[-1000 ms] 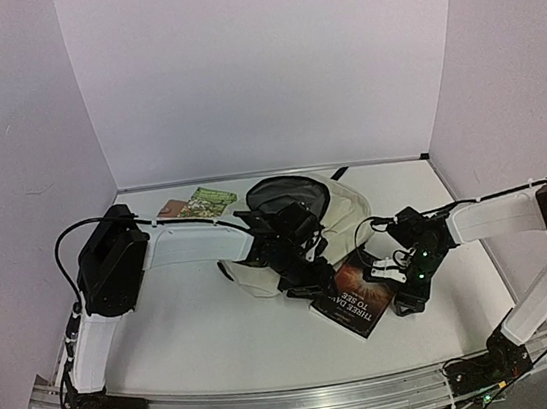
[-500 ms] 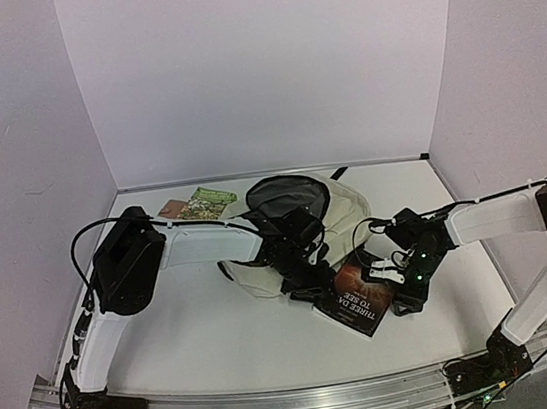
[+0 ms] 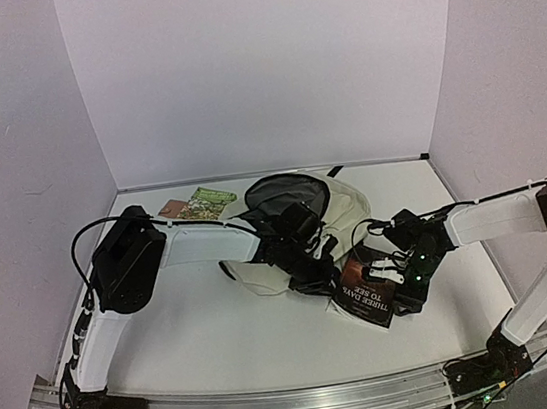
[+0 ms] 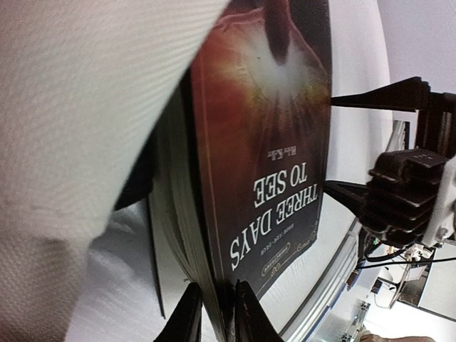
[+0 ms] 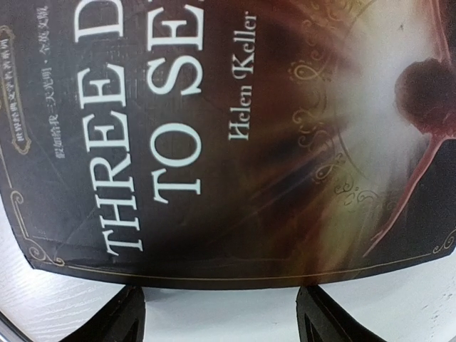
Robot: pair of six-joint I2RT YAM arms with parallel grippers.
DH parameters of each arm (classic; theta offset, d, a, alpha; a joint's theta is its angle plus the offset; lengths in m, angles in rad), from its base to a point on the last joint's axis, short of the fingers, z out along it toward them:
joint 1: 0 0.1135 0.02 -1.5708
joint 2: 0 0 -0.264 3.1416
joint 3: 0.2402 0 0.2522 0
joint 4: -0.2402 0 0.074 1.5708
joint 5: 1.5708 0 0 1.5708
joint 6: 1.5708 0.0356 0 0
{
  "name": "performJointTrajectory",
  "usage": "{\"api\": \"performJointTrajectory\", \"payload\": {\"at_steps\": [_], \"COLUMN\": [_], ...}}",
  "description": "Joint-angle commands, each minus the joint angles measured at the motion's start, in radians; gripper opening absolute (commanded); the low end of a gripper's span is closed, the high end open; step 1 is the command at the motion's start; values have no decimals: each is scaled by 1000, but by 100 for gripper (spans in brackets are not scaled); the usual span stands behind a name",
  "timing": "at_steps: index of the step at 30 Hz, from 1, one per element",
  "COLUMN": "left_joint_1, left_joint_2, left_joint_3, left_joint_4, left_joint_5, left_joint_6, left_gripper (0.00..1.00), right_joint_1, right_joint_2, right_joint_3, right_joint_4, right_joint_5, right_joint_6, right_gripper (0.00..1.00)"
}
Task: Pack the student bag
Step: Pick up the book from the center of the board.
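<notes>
The student bag (image 3: 345,207) lies mid-table, cream with a dark open mouth (image 3: 282,195); its fabric (image 4: 85,107) fills the left of the left wrist view. A dark book (image 3: 366,295), titled "Three Days to See", rests against the bag's near side. My left gripper (image 3: 323,277) is shut on the book's left edge, its fingers pinching the cover and some pages (image 4: 216,313), with the book (image 4: 271,142) tilted up. My right gripper (image 3: 393,285) stands open at the book's right edge. The cover (image 5: 249,128) lies just beyond its wide-apart fingers (image 5: 125,313), and nothing is between them.
Two thin books, one green (image 3: 209,202) and one reddish (image 3: 172,209), lie at the back left beside the bag. The white table (image 3: 211,344) ends in a metal rail (image 3: 299,398) at the near edge. Walls close the left, back and right sides.
My left gripper has closed onto the book's left edge, and the book has tipped up and shifted slightly. The right gripper has stayed open by the book's right side.
</notes>
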Motion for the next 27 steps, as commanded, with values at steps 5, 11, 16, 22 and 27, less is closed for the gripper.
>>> {"api": "performJointTrajectory", "payload": {"at_steps": [5,11,16,22,27], "left_joint_1": [-26,-25,-27,-28,-29], "left_joint_2": [21,0,-55,-127,-168], "left_joint_3": [70,84,93,154,286], "left_joint_4": [150,52,-36,-153,-273], "left_joint_5": [93,33,3,-51,-89], "left_joint_6": [-10,32,113,242,350], "left_gripper": [22,0,0,0,0], "right_joint_1": [27,18,-49,-230,-332], "right_joint_2": [-12,-83,-231,-236,-97], "right_joint_3": [-6,12,145,492,785], "right_joint_4": [94,13,-187,-519,-764], "right_joint_5": [-14,-19,-84,-259,-375], "right_joint_6": [-7,36,33,-29,-73], "right_gripper": [73,75,84,96,98]}}
